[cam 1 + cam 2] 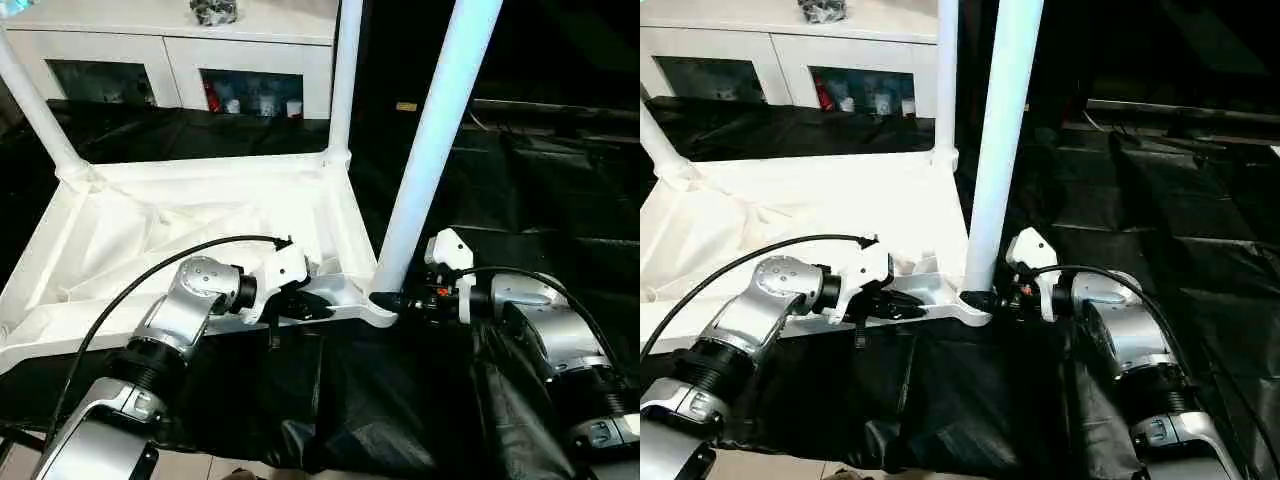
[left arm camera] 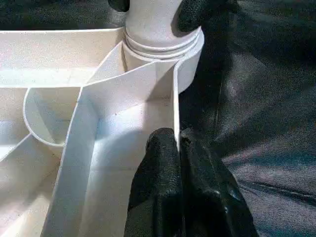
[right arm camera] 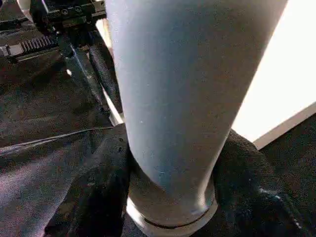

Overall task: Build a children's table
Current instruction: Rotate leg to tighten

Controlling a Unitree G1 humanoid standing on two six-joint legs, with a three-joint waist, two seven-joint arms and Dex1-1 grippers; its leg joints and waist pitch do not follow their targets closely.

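The near leg (image 1: pixel 430 150) runs out of the head views at twelve o'clock, so its upper end is cut off, as are the tops of the two far legs (image 1: pixel 343 80). The tabletop (image 1: pixel 150 250) leaves the frame at nine o'clock. What stands behind the cabinet (image 1: pixel 250 92) glass is too small to name, and the right tool (image 1: pixel 400 300) has its fingertips on either side of the leg's base.

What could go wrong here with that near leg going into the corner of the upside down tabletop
The near leg leans slightly in its corner socket, so it may not be fully seated. The right claw grips only its base, so the tall leg could tip further. The left claw pinches just the thin tabletop rim, which might slip.
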